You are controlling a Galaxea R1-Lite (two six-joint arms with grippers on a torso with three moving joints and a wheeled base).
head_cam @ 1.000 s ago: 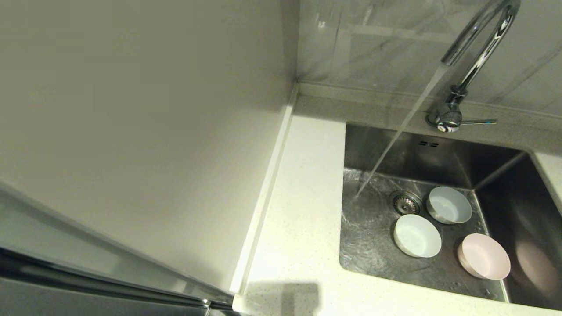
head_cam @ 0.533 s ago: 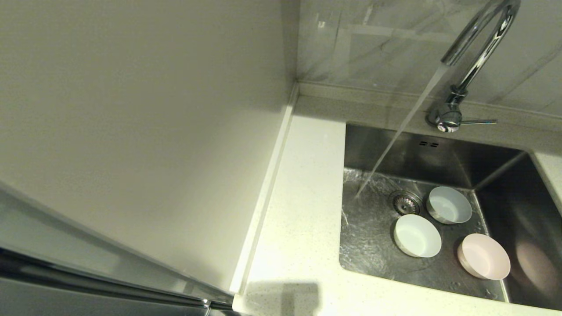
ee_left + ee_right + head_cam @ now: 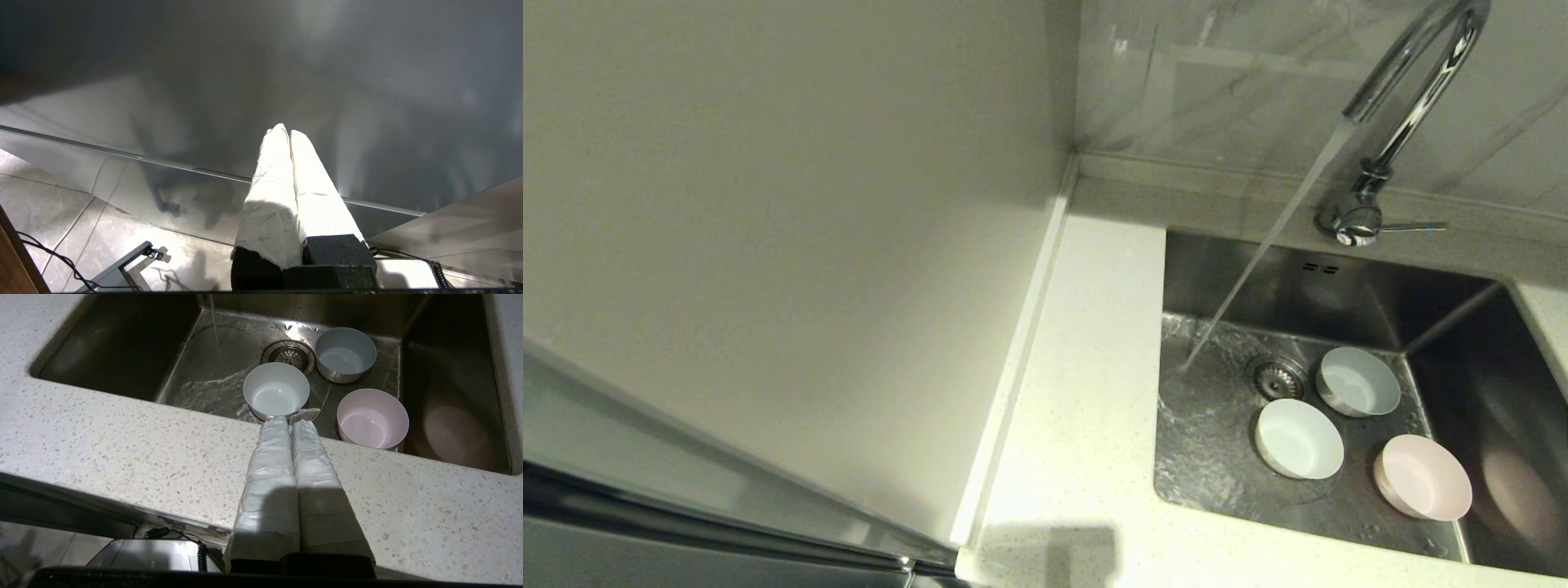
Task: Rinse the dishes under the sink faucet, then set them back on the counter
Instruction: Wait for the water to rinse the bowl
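Note:
Three bowls stand upright in the steel sink [image 3: 1462,343]: white bowl [image 3: 1298,438] [image 3: 276,390], grey-blue bowl [image 3: 1357,380] [image 3: 345,354] by the drain strainer [image 3: 1278,376], pink bowl [image 3: 1423,477] [image 3: 372,418]. The chrome faucet [image 3: 1409,98] runs; its stream lands on the sink floor left of the bowls, touching none. My right gripper [image 3: 291,419] is shut and empty, held above the counter's front strip [image 3: 122,445] near the sink edge. My left gripper [image 3: 284,131] is shut and empty, down beside a grey cabinet front. Neither arm shows in the head view.
The speckled counter [image 3: 1086,425] runs left of the sink, bounded by a beige wall panel [image 3: 768,245] and a low upstand. The faucet's side lever [image 3: 1413,226] points right. A cable and floor tiles [image 3: 61,220] lie below the left arm.
Only the running water ripples differently on the sink floor. Bowls and faucet have not moved.

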